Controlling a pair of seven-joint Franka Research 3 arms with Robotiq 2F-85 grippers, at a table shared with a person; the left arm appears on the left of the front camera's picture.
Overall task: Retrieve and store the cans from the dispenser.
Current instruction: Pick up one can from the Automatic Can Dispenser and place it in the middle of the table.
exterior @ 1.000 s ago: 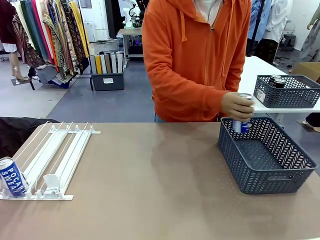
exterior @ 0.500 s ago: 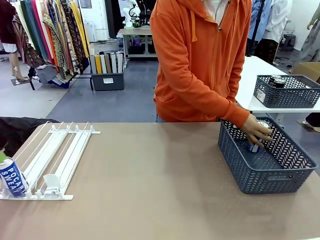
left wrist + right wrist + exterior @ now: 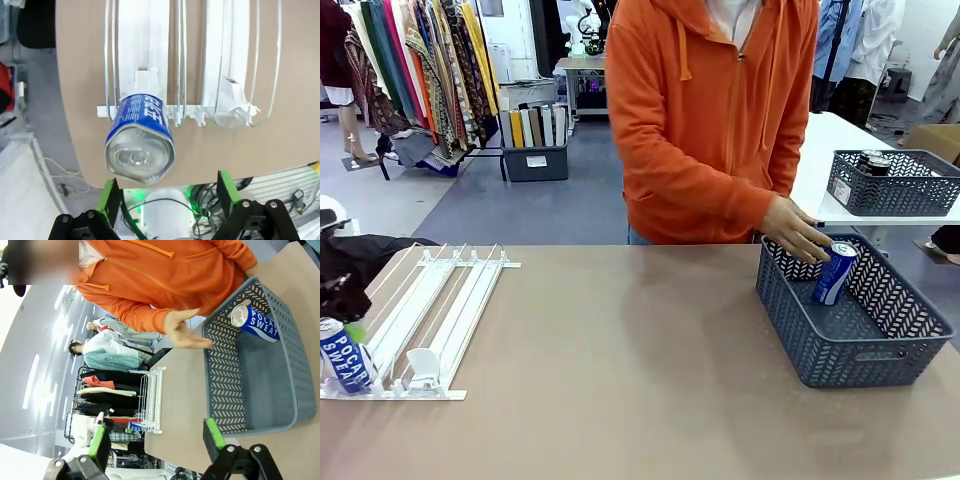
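Note:
A blue Pocari Sweat can [image 3: 342, 356] stands at the front end of the leftmost lane of the white dispenser [image 3: 440, 310]. My left gripper [image 3: 348, 322] hangs just above and behind it at the table's left edge. In the left wrist view the can [image 3: 140, 145] sits ahead of the open gripper [image 3: 166, 197], whose green pads [image 3: 109, 199] stay clear of it. A second blue can [image 3: 834, 272] leans tilted inside the dark grey basket [image 3: 880, 350]; the person's hand [image 3: 798, 235] is just above it. My right gripper [image 3: 156, 440] is open and holds nothing, well short of the basket [image 3: 220, 390] and its can [image 3: 256, 323].
A person in an orange hoodie [image 3: 710, 120] stands at the table's far side. Behind, on a white table, a second grey basket [image 3: 892, 185] holds dark cans. The dispenser's other lanes hold a white pusher block [image 3: 423, 365]. Brown tabletop [image 3: 620, 350] lies between dispenser and basket.
The person lowered the blue can into the basket and let it go; it now leans tilted. My left gripper has come in over the can at the dispenser's front.

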